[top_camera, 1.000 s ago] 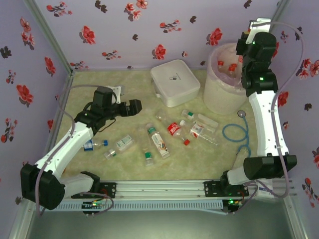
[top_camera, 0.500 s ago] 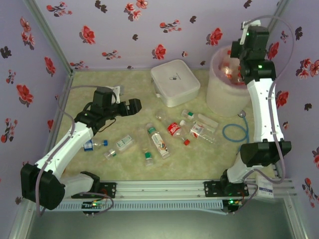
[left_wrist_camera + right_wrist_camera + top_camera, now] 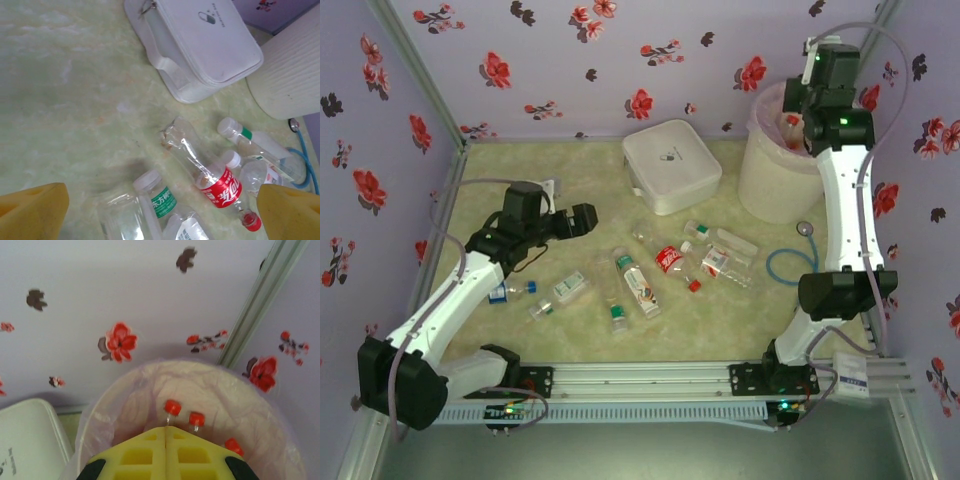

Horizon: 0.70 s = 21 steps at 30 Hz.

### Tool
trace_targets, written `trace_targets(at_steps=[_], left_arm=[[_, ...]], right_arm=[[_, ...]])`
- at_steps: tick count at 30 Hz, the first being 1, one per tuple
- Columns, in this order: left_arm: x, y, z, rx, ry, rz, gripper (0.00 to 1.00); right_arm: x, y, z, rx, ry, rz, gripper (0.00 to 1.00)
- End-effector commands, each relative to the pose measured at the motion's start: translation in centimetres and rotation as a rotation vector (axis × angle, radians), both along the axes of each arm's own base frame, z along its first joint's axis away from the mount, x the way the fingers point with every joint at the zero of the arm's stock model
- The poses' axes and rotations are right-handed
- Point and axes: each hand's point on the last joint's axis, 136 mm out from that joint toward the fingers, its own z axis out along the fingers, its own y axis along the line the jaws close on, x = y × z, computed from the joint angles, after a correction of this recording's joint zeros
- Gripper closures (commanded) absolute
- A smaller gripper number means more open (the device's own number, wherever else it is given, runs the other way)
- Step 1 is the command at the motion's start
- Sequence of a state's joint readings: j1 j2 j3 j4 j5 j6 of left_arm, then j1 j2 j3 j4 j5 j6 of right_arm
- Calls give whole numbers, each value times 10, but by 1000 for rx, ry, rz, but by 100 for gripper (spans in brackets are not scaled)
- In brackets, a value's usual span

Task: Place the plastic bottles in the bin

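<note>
Several clear plastic bottles lie loose on the table, among them a red-labelled cola bottle [image 3: 668,258] [image 3: 220,182] and a green-labelled one [image 3: 638,282] [image 3: 161,199]. A smaller group [image 3: 535,292] lies further left. My left gripper [image 3: 582,220] [image 3: 160,212] hovers open over bare table beside the middle cluster with nothing between its yellow fingers. The bin [image 3: 770,180] [image 3: 107,405], a white bucket with a pinkish liner, stands at the back right. Three red-capped bottles [image 3: 172,406] rest inside it. Just above the bin's rim, my right gripper [image 3: 798,105] [image 3: 165,432] is shut and holds nothing.
A flat white lidded box [image 3: 670,165] [image 3: 200,45] sits behind the bottles, left of the bin. A blue looped tube [image 3: 790,265] [image 3: 306,167] lies on the table in front of the bin. Floral walls close in the back and sides.
The right arm has dropped slightly over the bin and its jaws have closed fully. The left gripper has dropped slightly toward the near left, still open.
</note>
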<state>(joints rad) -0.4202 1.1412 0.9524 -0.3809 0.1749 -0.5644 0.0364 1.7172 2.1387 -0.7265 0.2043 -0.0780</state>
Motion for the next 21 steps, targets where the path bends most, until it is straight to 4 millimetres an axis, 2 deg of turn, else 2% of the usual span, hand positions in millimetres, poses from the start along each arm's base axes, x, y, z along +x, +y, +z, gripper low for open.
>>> trace_targets(at_steps=[1,3,4,6,10,12,16,18,21], left_arm=[[-8,12,-7,41,42,33,3],[-13,16,-11,60,84,50,2],[-16,23,-13,85,116,79,1],[-26,45,-19,182,189,153,1],[-55,104,-23,429,353,369,1],[-67,122,-24,496,397,448,0],[-87,147,-40,554,477,572,0],[-94,155,-49,487,506,692,0],[-97,156,-57,298,458,854,0]], right_arm=[[-5,0,-32,47,100,-2,100],[-9,3,-36,62,122,11,100],[-11,5,-34,72,123,23,95],[-18,11,-29,95,127,47,80],[-35,24,-29,163,150,100,41],[-40,31,-35,202,166,126,29],[-46,41,-51,265,192,161,18],[-47,45,-57,286,206,175,15],[-48,49,-66,300,224,192,14]])
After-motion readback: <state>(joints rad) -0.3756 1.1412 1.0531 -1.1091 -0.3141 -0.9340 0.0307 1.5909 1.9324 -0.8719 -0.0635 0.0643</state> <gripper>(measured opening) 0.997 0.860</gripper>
